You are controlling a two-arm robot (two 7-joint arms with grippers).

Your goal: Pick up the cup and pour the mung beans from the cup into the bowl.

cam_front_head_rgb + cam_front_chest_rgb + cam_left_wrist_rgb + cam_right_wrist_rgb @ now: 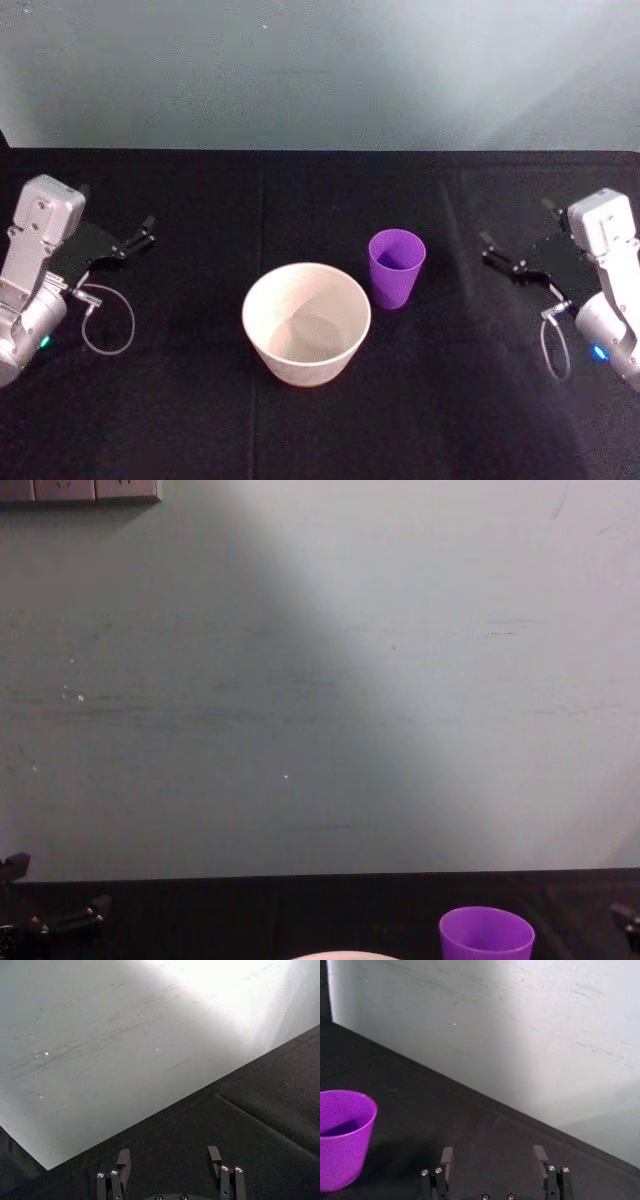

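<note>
Black cloth (200, 420): tapered cup (397, 268), round bowl (300, 368); left claw (169, 1154), right claw (493, 1151) spread.

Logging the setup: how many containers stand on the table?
2: the purple cup right of centre, the whitish bowl just left of it, nearer the front. None seem hidden.

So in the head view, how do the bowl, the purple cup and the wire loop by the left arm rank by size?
1. Bowl, clearly largest.
2. Cup.
3. Wire loop, its outline only slightly smaller than the cup's, so that pair is close.
</note>
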